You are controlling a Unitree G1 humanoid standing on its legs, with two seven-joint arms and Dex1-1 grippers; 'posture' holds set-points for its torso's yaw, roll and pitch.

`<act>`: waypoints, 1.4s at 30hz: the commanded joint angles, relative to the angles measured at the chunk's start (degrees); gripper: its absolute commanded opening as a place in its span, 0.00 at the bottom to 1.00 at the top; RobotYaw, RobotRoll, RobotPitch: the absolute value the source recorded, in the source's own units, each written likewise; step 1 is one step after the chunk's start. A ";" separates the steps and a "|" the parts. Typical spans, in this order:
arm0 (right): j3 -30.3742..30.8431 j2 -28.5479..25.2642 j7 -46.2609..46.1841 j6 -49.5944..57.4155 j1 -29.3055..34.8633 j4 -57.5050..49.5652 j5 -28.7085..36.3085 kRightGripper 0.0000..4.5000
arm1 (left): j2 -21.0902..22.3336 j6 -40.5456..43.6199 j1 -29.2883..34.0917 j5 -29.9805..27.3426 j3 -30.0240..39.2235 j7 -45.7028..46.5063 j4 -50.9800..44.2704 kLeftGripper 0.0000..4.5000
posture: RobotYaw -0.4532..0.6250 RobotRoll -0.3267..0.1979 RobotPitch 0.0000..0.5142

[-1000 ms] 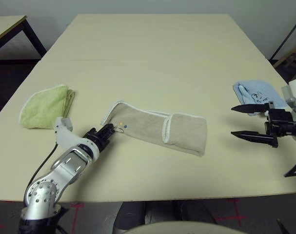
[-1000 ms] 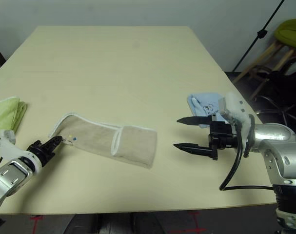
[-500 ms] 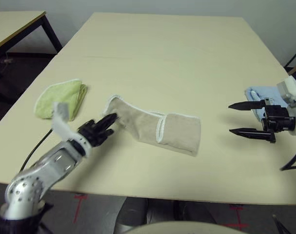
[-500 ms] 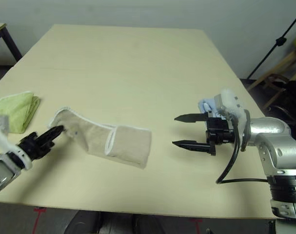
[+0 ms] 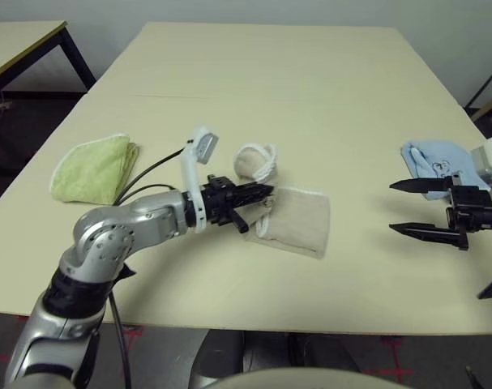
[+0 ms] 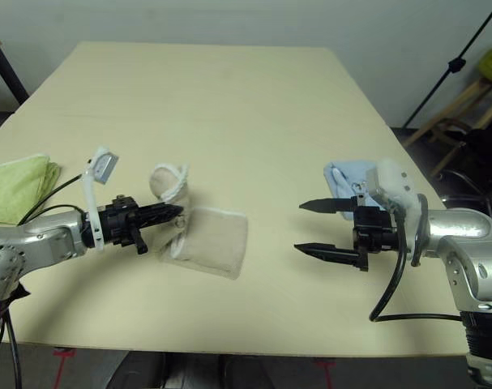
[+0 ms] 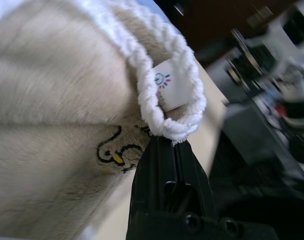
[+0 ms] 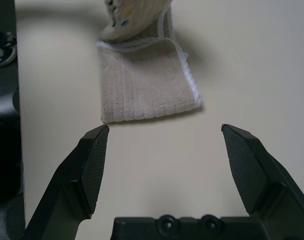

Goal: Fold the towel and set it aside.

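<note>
At about nine o'clock on the surface (image 5: 254, 89), the folded yellow-green towel (image 5: 94, 168) is lying well clear of the work, so it is not interfering with the fold.

Moving toward the centre, the left gripper (image 5: 262, 191) is reaching in level from the nine o'clock side with its jaws pinched tight on the towel (image 5: 294, 223). The left wrist view is showing the grip closely: the black fingertips (image 7: 164, 150) are clamping the white corded edging right beside the small white label (image 7: 171, 85), with the embroidered lettering (image 7: 115, 150) just next to it. Holding that edge is lifting one end of the cloth into a raised loop, while the other end is lying flat on the surface at roughly five o'clock from the loop. This looks like the lifted end being carried over the flat part to make a fold; the fold is not yet laid down.

At three o'clock, the right gripper (image 5: 408, 207) is hovering above the surface with its jaws spread wide and nothing between them, pointing toward the flat end, probably waiting to pin or receive it. Just behind it, at about one o'clock from the gripper, the small light-blue towel (image 5: 436, 158) is sitting near the edge.
</note>
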 commanded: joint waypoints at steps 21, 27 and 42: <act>-0.12 -0.10 -0.77 1.68 -0.50 -1.16 0.62 1.00 | -16.43 18.84 -7.07 -6.54 8.64 1.69 17.43 0.85 | 0.48 0.62 0.18; 2.20 5.90 -8.00 6.45 -5.92 -2.41 1.98 1.00 | -7.29 0.90 -7.57 15.62 5.94 -4.09 13.48 1.00 | 0.50 0.62 0.19; 10.41 30.22 -31.09 5.80 -5.81 -8.74 -1.72 1.00 | -7.23 -39.31 -1.34 50.20 0.41 -14.14 19.59 1.00 | 0.51 0.62 0.17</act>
